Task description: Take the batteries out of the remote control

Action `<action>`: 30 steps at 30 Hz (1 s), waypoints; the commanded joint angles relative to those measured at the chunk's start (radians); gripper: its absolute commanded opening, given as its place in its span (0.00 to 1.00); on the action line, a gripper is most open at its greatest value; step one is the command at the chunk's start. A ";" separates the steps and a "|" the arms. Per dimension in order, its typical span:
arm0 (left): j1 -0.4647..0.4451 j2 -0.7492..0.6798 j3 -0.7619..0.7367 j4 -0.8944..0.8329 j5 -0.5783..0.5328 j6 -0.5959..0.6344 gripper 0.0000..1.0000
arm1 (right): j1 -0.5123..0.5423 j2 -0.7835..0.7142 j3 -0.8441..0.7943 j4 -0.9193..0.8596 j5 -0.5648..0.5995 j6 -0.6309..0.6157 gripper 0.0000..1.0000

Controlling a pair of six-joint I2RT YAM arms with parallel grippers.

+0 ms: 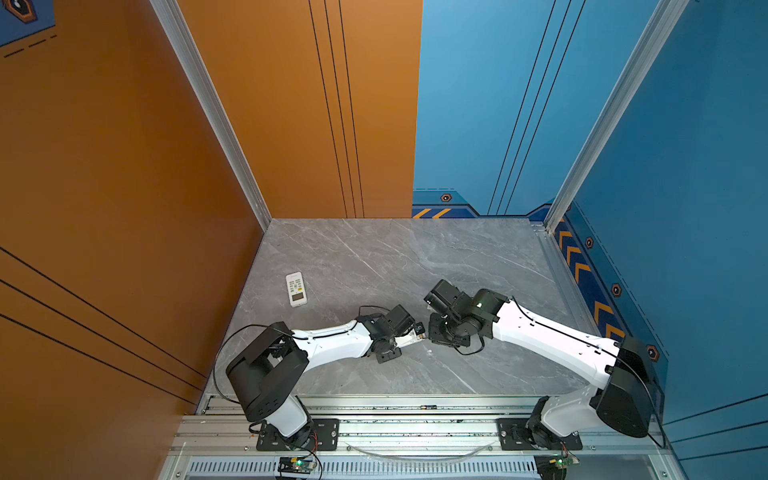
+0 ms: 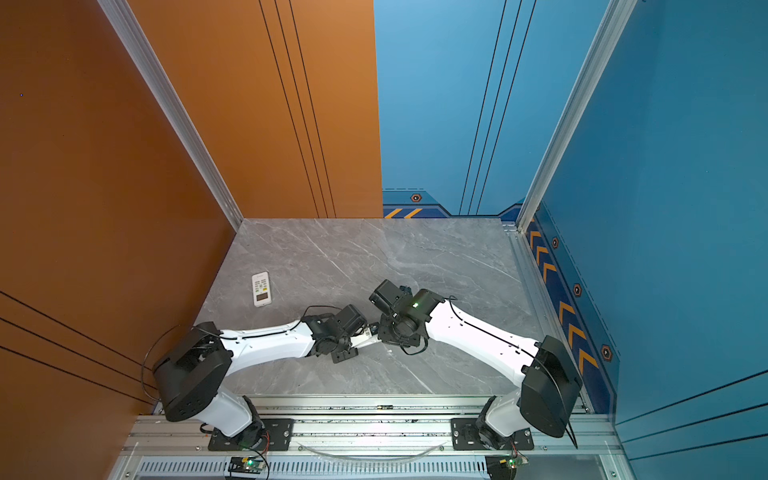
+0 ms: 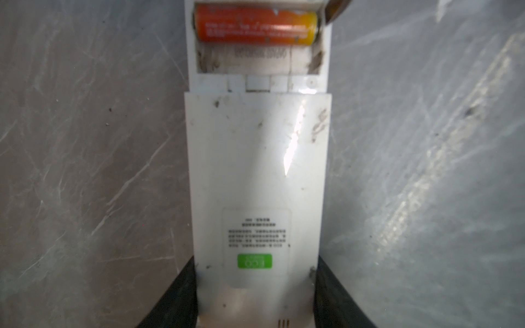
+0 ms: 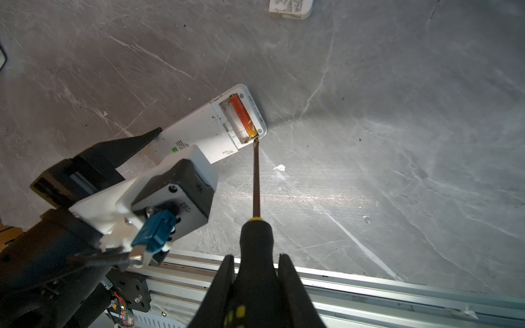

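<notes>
Above the grey marble table, the left arm and right arm met near the middle, seen in both top views. The left fingers were clamped on the sides of a white remote control, held back side up with its battery compartment uncovered. The right fingers were closed tight on the black handle of a screwdriver. Its tip touched the yellow end of the orange-red battery, which lay in the slot nearest the remote's end. A second remote lay buttons up, well apart, near the table's left edge. A small white scrap lay just beside the screwdriver's shaft
</notes>
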 commanded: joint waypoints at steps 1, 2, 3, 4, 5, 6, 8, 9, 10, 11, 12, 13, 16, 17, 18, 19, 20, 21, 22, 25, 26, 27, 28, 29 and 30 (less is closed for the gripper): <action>-0.006 0.018 -0.013 -0.033 -0.006 0.009 0.00 | 0.000 0.014 -0.014 0.000 0.006 0.002 0.00; -0.007 0.017 -0.013 -0.032 -0.005 0.011 0.00 | 0.001 0.020 -0.009 0.000 0.009 -0.002 0.00; -0.009 0.016 -0.013 -0.031 -0.006 0.011 0.00 | 0.003 0.027 -0.005 -0.002 0.008 -0.005 0.00; -0.010 0.017 -0.013 -0.032 -0.005 0.011 0.00 | 0.003 0.032 -0.003 0.000 0.008 -0.005 0.00; -0.012 0.013 -0.013 -0.031 -0.005 0.013 0.00 | 0.006 0.037 0.003 -0.002 0.017 -0.005 0.00; -0.015 0.011 -0.013 -0.030 -0.006 0.014 0.00 | 0.007 0.043 0.012 -0.008 0.027 -0.007 0.00; -0.017 0.009 -0.012 -0.027 -0.003 0.014 0.00 | 0.006 0.053 0.019 -0.009 0.031 -0.008 0.00; -0.019 0.010 -0.011 -0.027 0.000 0.013 0.00 | 0.009 0.058 0.023 -0.010 0.035 -0.010 0.00; -0.020 0.009 -0.010 -0.028 -0.002 0.012 0.00 | 0.008 0.062 0.023 -0.010 0.032 -0.010 0.00; -0.022 0.008 -0.011 -0.029 0.001 0.014 0.00 | 0.010 0.067 0.023 -0.009 0.033 -0.008 0.00; -0.023 0.007 -0.013 -0.029 0.003 0.014 0.00 | 0.011 0.073 0.024 -0.004 0.032 -0.006 0.00; -0.024 0.005 -0.012 -0.026 0.007 0.013 0.00 | 0.012 0.079 0.027 -0.005 0.033 -0.003 0.00; -0.028 0.002 -0.013 -0.027 0.011 0.011 0.00 | 0.017 0.087 0.034 -0.008 0.049 0.005 0.00; -0.027 0.002 -0.015 -0.026 0.015 0.010 0.00 | 0.014 0.089 0.034 -0.008 0.052 0.009 0.00; -0.029 0.003 -0.014 -0.024 0.016 0.008 0.00 | 0.015 0.090 0.035 -0.009 0.052 0.014 0.00; -0.031 0.003 -0.015 -0.024 0.017 0.009 0.00 | 0.012 0.091 0.035 -0.006 0.049 0.018 0.00; -0.033 0.002 -0.014 -0.025 0.020 0.010 0.00 | 0.013 0.095 0.040 -0.005 0.049 0.023 0.00; -0.034 0.004 -0.013 -0.025 0.024 0.010 0.00 | 0.016 0.103 0.046 -0.008 0.053 0.024 0.00; -0.036 0.005 -0.013 -0.025 0.024 0.010 0.00 | 0.018 0.112 0.057 -0.020 0.058 0.025 0.00; -0.039 0.006 -0.013 -0.027 0.022 0.011 0.00 | 0.028 0.122 0.072 -0.061 0.099 0.031 0.00; -0.039 0.007 -0.013 -0.026 0.021 0.010 0.00 | 0.030 0.119 0.066 -0.054 0.103 0.036 0.00; -0.038 0.007 -0.015 -0.026 0.021 0.010 0.00 | 0.032 0.116 0.064 -0.047 0.107 0.038 0.00; -0.039 0.007 -0.014 -0.026 0.022 0.010 0.00 | 0.032 0.117 0.062 -0.041 0.113 0.039 0.00; -0.038 0.007 -0.016 -0.026 0.024 0.010 0.00 | 0.033 0.115 0.059 -0.038 0.119 0.041 0.00; -0.037 0.007 -0.015 -0.026 0.027 0.010 0.00 | 0.033 0.114 0.059 -0.033 0.125 0.041 0.00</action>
